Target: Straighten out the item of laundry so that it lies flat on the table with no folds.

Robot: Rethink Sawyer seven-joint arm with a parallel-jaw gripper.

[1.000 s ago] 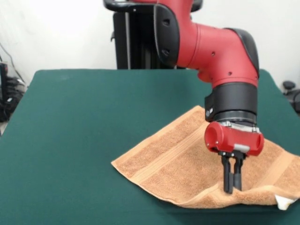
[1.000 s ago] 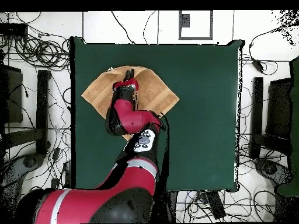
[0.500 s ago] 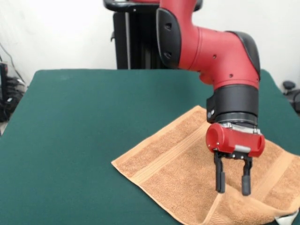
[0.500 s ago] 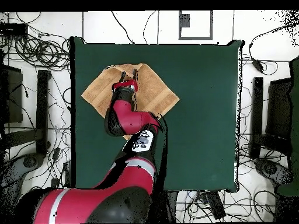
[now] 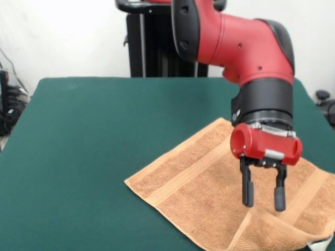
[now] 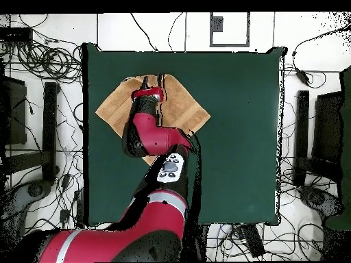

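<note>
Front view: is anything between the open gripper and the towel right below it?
Nothing. The gripper hangs open just above the towel, holding nothing; only air separates them. A fold remains at the towel's near corner. The overhead view hides this gap behind the arm.

A second ago the gripper (image 5: 264, 197) was pinched shut on a raised fold of the towel (image 5: 199, 183). Now its fingers (image 5: 247, 192) stand spread and lifted clear of the cloth. The fold beneath them has dropped, leaving a low ridge under the tips.
</note>
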